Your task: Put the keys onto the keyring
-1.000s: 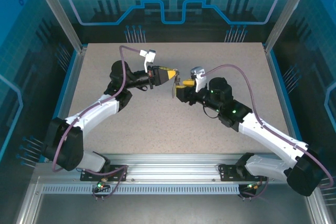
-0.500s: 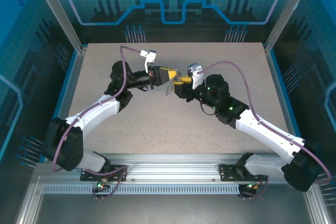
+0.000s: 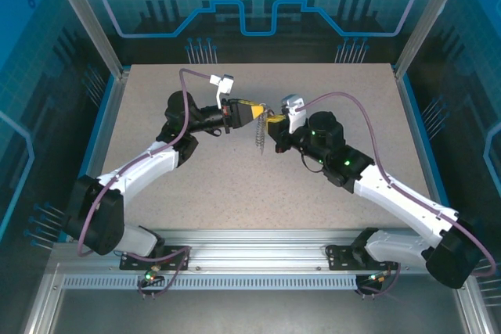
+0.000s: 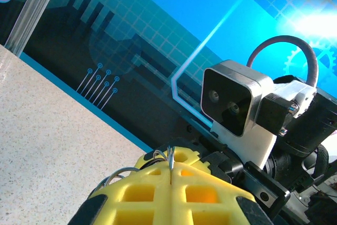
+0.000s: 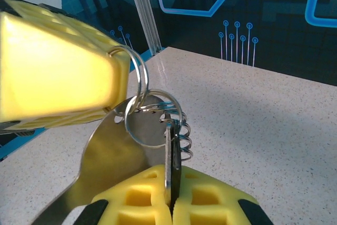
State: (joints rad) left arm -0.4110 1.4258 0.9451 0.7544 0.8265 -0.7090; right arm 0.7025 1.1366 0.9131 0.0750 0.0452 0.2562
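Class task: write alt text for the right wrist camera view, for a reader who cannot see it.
The right gripper, shut, pinches a thin metal blade edge-on, likely a key, at a cluster of silvery rings. The left gripper holds one wire ring from the upper left, above a speckled table.

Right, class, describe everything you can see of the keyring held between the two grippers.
The keyring is a cluster of silvery wire rings that look like steel. Its largest split ring is pinched at the rim by the shut left gripper; smaller rings link below it, carrying a small coil spring and a shiny flat plate. A thin flat piece on it, seen edge-on, is clamped in the right gripper. It hangs above the table.
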